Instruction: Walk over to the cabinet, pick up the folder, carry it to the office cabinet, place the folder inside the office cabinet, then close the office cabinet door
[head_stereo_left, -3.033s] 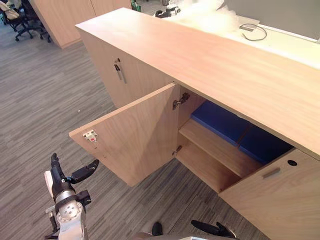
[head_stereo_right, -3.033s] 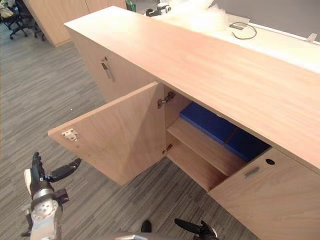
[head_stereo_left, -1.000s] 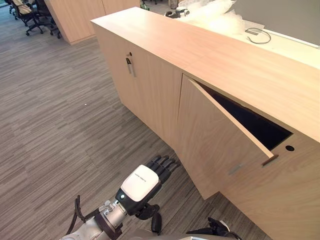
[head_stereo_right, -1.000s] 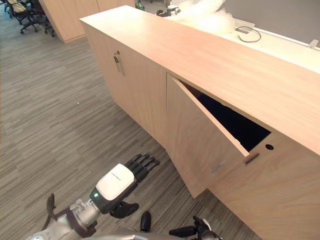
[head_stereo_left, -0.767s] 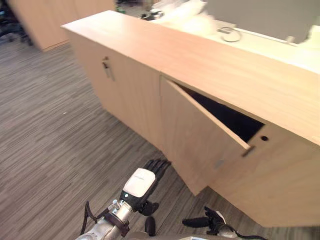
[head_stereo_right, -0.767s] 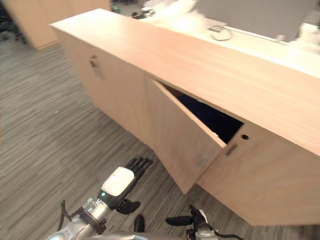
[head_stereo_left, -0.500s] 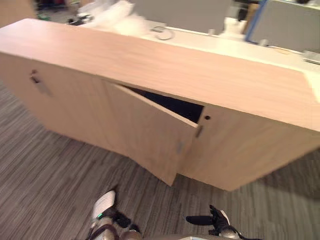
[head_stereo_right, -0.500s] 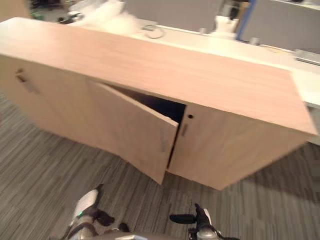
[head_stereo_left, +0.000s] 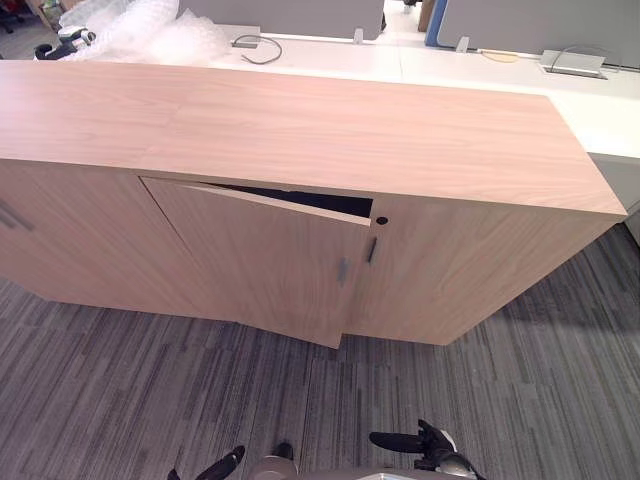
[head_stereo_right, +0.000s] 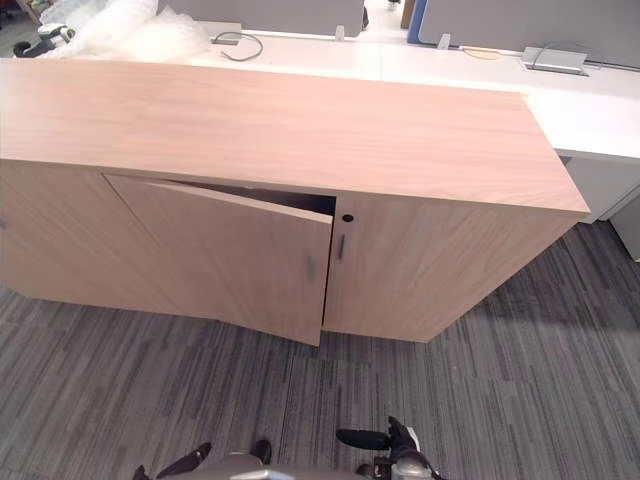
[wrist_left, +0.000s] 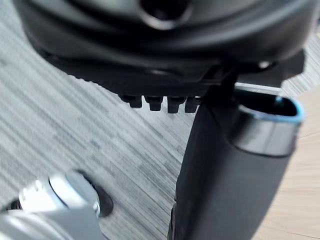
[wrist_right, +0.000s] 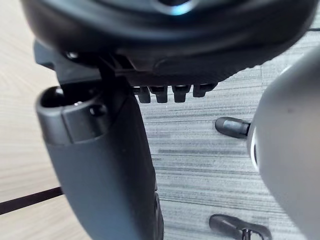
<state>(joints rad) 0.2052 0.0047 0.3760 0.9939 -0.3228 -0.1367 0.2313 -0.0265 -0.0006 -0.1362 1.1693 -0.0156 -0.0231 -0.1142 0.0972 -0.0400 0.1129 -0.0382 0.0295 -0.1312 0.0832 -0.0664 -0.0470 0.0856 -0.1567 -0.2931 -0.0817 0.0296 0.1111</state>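
The long wooden office cabinet (head_stereo_left: 350, 130) spans both eye views. It stands on grey striped carpet (head_stereo_left: 520, 380), with a white surface (head_stereo_left: 480, 70) and a heap of bubble wrap (head_stereo_left: 140, 30) behind it. Its door (head_stereo_left: 260, 260) is ajar, hinged on the robot's left. The free edge is swung out toward the robot, in front of the neighbouring door (head_stereo_left: 470, 260). A thin dark gap (head_stereo_left: 300, 198) runs along the top of the open door. The folder is hidden. Neither hand carries it, so it most likely lies inside behind that door (the gap is too dark to confirm this).

The left hand (wrist_left: 165, 55) and the right hand (wrist_right: 165, 45) hang low at the near edge of the eye views, well apart from the cabinet. Each is empty, with fingers relaxed and thumb standing out.

The step in hand looks like the last one: shutting the door, which is most of the way home. To do it well, the robot should first step closer. Flat fingers should then go on the door's face near its small handle (head_stereo_left: 343, 270), far from the hinge, where a light push turns it most easily. The push should be steady and straight at the cabinet until the face sits flush with its neighbour. Fingers must stay clear of the closing edge, and a shove could make the door bounce back.
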